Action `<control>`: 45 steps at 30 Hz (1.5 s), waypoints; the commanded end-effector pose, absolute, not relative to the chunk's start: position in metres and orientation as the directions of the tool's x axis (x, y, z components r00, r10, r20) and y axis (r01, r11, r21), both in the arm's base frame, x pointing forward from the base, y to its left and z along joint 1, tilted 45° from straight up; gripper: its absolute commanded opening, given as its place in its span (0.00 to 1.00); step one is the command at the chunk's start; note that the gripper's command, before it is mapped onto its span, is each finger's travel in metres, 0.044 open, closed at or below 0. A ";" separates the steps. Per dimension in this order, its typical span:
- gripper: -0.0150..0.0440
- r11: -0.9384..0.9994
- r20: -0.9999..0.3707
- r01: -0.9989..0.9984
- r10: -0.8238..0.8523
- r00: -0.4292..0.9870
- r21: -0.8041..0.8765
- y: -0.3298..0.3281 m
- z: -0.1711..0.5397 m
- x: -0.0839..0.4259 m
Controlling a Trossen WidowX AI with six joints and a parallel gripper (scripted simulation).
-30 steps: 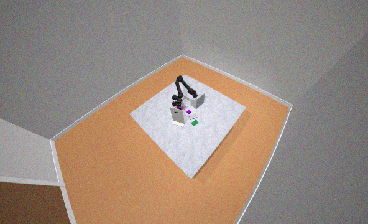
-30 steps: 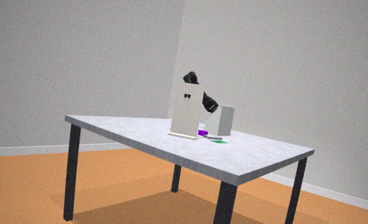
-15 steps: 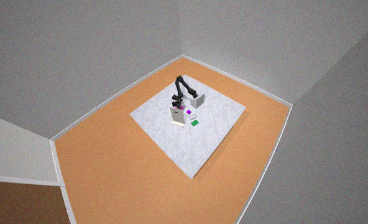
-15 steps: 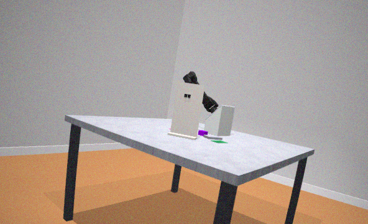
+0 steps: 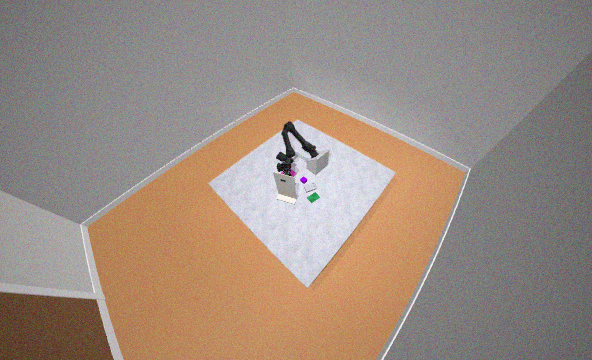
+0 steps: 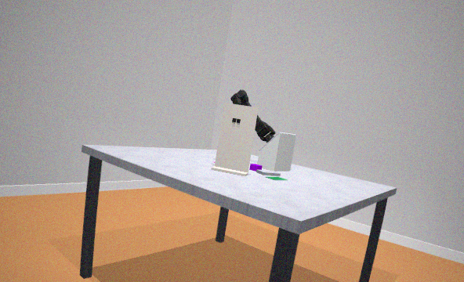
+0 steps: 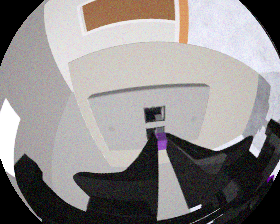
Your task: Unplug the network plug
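Note:
The cream upright panel stands on the table and has two socket openings. The upper opening is empty. My gripper is shut on the small purple plug in front of the lower opening. The fingertips partly hide the plug and opening, so I cannot see how deep the plug sits or how its tab stands. A flat green patch lies beside the panel. A magenta patch lies behind it, partly hidden. I cannot tell which is the marked square.
A purple block and a flat grey piece lie between the panel and a grey upright box. The black arm reaches over from behind the panel.

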State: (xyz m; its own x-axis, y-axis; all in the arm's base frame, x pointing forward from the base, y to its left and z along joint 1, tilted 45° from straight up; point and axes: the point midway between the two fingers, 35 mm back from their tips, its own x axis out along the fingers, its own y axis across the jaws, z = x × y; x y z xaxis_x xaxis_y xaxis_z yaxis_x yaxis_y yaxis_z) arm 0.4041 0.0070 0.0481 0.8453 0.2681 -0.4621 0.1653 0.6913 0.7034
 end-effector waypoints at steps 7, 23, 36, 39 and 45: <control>0.25 0.690 -0.462 0.169 0.264 0.847 0.704 0.006 0.050 0.400; 0.25 0.690 -0.462 0.169 0.264 0.846 0.704 0.006 0.052 0.391; 0.25 0.690 -0.463 0.170 0.264 0.846 0.704 0.005 0.055 0.385; 0.25 0.690 -0.463 0.170 0.264 0.846 0.704 0.004 0.055 0.384; 0.25 0.690 -0.463 0.170 0.264 0.846 0.704 0.004 0.057 0.381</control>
